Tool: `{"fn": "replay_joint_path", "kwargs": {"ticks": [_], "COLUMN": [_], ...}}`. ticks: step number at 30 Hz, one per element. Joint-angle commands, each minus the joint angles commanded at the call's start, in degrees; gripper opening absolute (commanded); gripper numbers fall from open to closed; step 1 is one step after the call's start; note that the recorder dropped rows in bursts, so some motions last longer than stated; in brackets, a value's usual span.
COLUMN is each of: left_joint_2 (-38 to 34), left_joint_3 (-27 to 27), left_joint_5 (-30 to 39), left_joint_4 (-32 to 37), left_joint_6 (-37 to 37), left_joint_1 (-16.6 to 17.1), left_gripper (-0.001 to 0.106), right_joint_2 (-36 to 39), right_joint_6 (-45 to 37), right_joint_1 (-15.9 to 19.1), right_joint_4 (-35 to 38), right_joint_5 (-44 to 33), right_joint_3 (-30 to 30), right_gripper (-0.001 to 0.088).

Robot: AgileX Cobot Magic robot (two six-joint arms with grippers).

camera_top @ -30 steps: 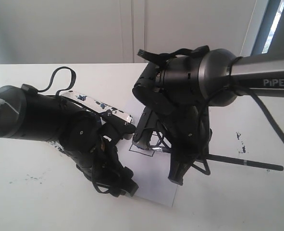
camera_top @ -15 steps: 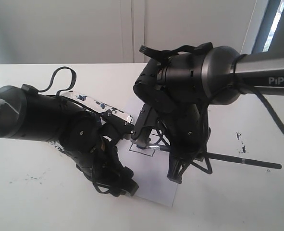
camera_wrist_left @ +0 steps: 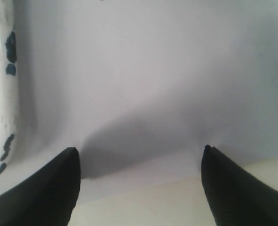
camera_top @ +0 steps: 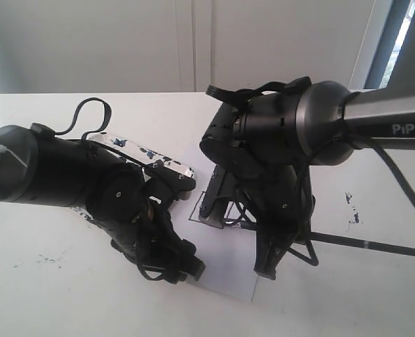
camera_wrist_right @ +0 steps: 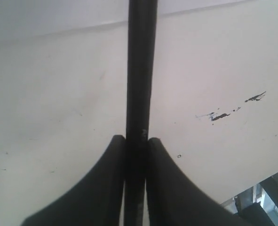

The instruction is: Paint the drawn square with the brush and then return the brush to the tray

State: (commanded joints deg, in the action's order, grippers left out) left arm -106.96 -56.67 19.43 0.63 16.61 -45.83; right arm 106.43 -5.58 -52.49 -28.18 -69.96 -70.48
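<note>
So, small update: over the last second the right gripper (camera_top: pixel 270 247) has slid a touch toward the near right side of the table (camera_top: pixel 53 295), dragging the brush (camera_top: pixel 361 244) with it. The free end of the handle now pokes out further right and lower in the exterior view than it did. The jaws are nearly closed, pinched tight on the black handle, and the right wrist view shows that really clearly. The bristle end points at the drawn square (camera_top: pixel 206 220) on the paper (camera_top: pixel 221 274), but the arm's own bulk hides the tip and most of the square, so I can't tell how much paint is actually down. It reads to me like a pull stroke across the square, so we're mid-painting and nowhere near the return trip. The left gripper (camera_top: pixel 186 268) hasn't really budged: jaws spread wide, nothing in them, sitting low over the paper's near left corner, not far from the tray (camera_top: pixel 166 166). Whether it's pinning the sheet, can't say.
</note>
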Motion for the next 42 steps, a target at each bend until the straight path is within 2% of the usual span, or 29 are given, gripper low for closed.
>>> {"fn": "replay_joint_path", "kwargs": {"ticks": [11,16,24,32,42], "left_joint_2": [0.3,0.3,0.3,0.3,0.3], "left_joint_3": [2.1,2.1,2.1,2.1,2.1], "left_joint_5": [-0.2,-0.7,-0.8,-0.8,-0.6], "left_joint_4": [0.1,0.1,0.1,0.1,0.1], "left_joint_6": [0.0,0.0,0.0,0.0,0.0], "left_joint_1": [0.0,0.0,0.0,0.0,0.0], "left_gripper": [0.075,0.075,0.075,0.075,0.075], "right_joint_2": [0.0,0.1,0.3,0.3,0.3], "right_joint_6": [3.3,3.3,0.5,0.4,-0.6], "right_joint_1": [4.2,5.1,5.1,4.9,1.0], "right_joint_4": [-2.9,-2.9,2.6,2.8,2.9], "right_joint_5": [3.0,3.8,3.8,1.1,0.0], "right_joint_3": [0.0,0.0,0.0,0.0,0.0], "right_gripper": [0.0000,0.0000,0.0000,0.0000,0.0000]}}
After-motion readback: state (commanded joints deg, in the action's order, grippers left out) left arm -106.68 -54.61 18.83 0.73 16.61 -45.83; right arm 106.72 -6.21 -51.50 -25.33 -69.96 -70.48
